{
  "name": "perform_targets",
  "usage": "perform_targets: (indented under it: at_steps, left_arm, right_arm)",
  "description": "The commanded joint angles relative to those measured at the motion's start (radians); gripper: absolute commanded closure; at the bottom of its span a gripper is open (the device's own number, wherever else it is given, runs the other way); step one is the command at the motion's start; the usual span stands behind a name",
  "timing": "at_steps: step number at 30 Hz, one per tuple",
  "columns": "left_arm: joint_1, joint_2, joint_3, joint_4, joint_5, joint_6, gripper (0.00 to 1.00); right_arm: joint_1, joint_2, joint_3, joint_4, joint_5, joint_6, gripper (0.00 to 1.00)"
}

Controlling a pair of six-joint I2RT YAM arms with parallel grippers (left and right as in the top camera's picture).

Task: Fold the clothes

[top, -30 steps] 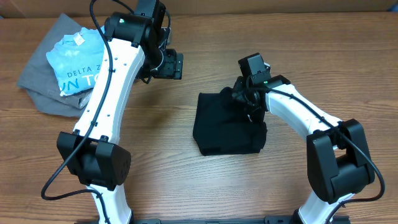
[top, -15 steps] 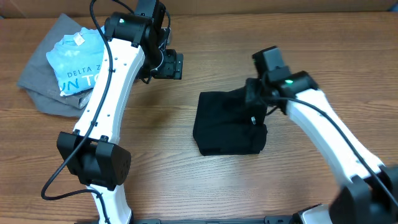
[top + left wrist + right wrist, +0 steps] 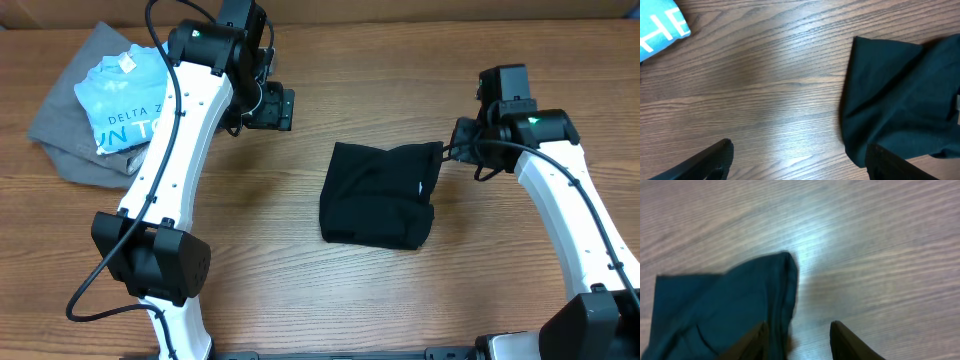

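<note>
The soft black short-sleeved T-shirt (image 3: 375,200) lies folded into a rough square near the middle of the brown wood-grain desk (image 3: 300,280). My right hand (image 3: 457,155) sits just at its far right corner, where a point of cloth is drawn out toward me. Seen from my right wrist, the dark cloth fills the lower left and runs in beside one finger. This hand is released, its fingers (image 3: 752,342) standing apart with bare wood between them. That view is blurred, so I cannot tell whether the cloth touches the finger or only lies beside it.

My left hand (image 3: 272,105) hangs over bare desk beyond the shirt's far left corner, well apart from it. It is released too, fingers spread wide.

A light blue T-shirt with white lettering (image 3: 120,100) rests on a crumpled grey garment (image 3: 55,130) at the desk's far left. My white left arm (image 3: 175,150) stretches across between that pile and the black shirt.
</note>
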Motion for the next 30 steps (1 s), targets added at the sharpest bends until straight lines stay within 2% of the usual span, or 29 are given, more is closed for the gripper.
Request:
perform_targets:
  at_steps: [1,5,8,10,13,14,15,16,17,18,19,20,21,28,29,30]
  left_arm:
    - [-0.002,0.0,-0.002,0.0,0.007,0.021,0.13]
    - [-0.002,0.0,-0.002,0.003,0.007,0.021,0.13]
    - [-0.002,0.0,-0.002,0.005,0.007,0.022,0.13]
    - [-0.002,0.0,-0.002,0.005,0.006,0.029,0.12]
    - [-0.002,0.0,-0.002,0.008,0.006,0.029,0.11]
    - [-0.002,0.0,-0.002,0.008,0.006,0.029,0.11]
    - [-0.002,0.0,-0.002,0.008,0.006,0.029,0.11]
    - [-0.002,0.0,-0.002,0.007,0.006,0.029,0.11]
    - [-0.002,0.0,-0.002,0.007,0.006,0.029,0.12]
    - [-0.002,0.0,-0.002,0.007,0.006,0.029,0.11]
    - [-0.002,0.0,-0.002,0.007,0.006,0.029,0.11]
    - [-0.002,0.0,-0.002,0.007,0.006,0.029,0.11]
    - [-0.002,0.0,-0.002,0.008,0.006,0.029,0.11]
    - [-0.002,0.0,-0.002,0.017,0.006,0.029,0.1]
    - [-0.002,0.0,-0.002,0.017,0.006,0.029,0.1]
    - [-0.002,0.0,-0.002,0.017,0.006,0.029,0.1]
  right_arm:
    - [0.016,-0.005,0.003,-0.074,-0.238,-0.123,0.5]
    - [0.053,-0.005,-0.093,-0.084,-0.236,-0.114,0.32]
    - [0.055,-0.005,-0.2,-0.04,-0.273,-0.092,0.32]
    - [0.056,-0.005,-0.251,-0.011,-0.371,-0.136,0.34]
    - [0.06,-0.005,-0.275,-0.018,-0.593,-0.264,0.46]
    - [0.064,-0.005,-0.275,-0.03,-0.628,-0.286,0.54]
    - [0.067,-0.005,-0.275,-0.046,-0.641,-0.293,0.69]
    - [0.066,-0.006,-0.275,-0.067,-0.629,-0.291,0.91]
    - [0.066,-0.006,-0.275,-0.087,-0.596,-0.274,0.96]
    - [0.065,-0.006,-0.275,-0.109,-0.534,-0.229,0.96]
    - [0.064,-0.006,-0.275,-0.175,-0.29,-0.071,0.96]
    - [0.064,-0.006,-0.277,-0.206,-0.176,0.006,0.96]
    - [0.064,-0.006,-0.286,-0.253,-0.002,0.143,0.96]
    - [0.064,-0.006,-0.355,-0.253,-0.031,0.182,0.96]
    - [0.064,-0.006,-0.379,-0.238,-0.031,0.201,0.94]
    - [0.064,-0.006,-0.388,-0.224,-0.029,0.207,0.84]
